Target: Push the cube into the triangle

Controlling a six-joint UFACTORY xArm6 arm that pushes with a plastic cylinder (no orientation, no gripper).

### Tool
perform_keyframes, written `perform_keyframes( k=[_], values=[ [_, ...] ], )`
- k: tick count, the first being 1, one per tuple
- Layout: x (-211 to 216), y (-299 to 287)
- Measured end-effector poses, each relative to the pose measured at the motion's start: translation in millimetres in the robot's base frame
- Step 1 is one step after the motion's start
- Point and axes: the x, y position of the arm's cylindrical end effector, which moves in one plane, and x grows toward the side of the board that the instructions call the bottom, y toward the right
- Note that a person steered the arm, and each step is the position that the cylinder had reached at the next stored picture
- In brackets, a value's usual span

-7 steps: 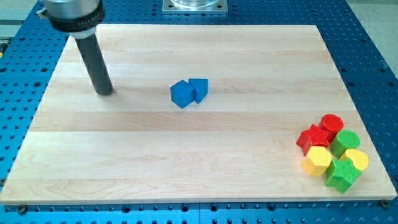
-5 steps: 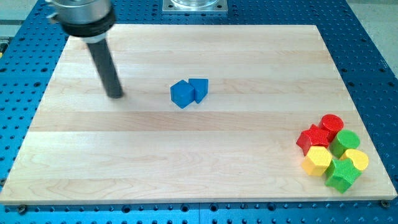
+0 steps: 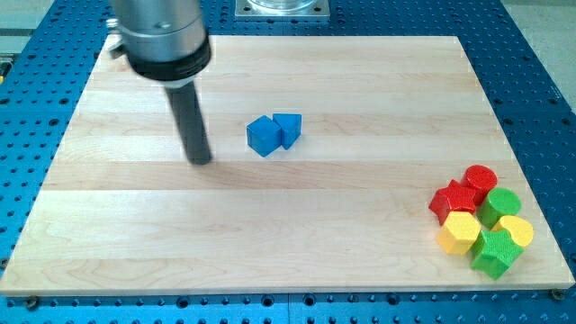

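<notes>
A blue cube (image 3: 263, 137) sits near the middle of the wooden board (image 3: 288, 252), touching a second blue block (image 3: 289, 129) on its upper right, whose shape looks like a triangle. My tip (image 3: 201, 160) rests on the board to the left of the blue cube and slightly lower in the view, a short gap away, not touching it.
A cluster of blocks lies at the view's lower right: two red blocks (image 3: 480, 180) (image 3: 453, 199), two yellow blocks (image 3: 460, 232) (image 3: 517, 230) and two green blocks (image 3: 500, 203) (image 3: 495, 252). The board's edges meet a blue perforated table (image 3: 27, 180).
My tip has moved to the right and downward in the view, closing the gap to the blue cube. No block has moved.
</notes>
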Motion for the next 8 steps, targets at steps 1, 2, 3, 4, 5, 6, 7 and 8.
perform_keyframes(
  k=[1,2,3,4,5,6,7,8],
  values=[
    [-8.6,15.1],
    [-5.2,19.0],
    [1.2,19.5],
    [1.2,23.0],
    [-19.7,64.7],
    [-21.3,88.2],
    [-21.3,92.9],
    [-22.5,106.2]
  ],
)
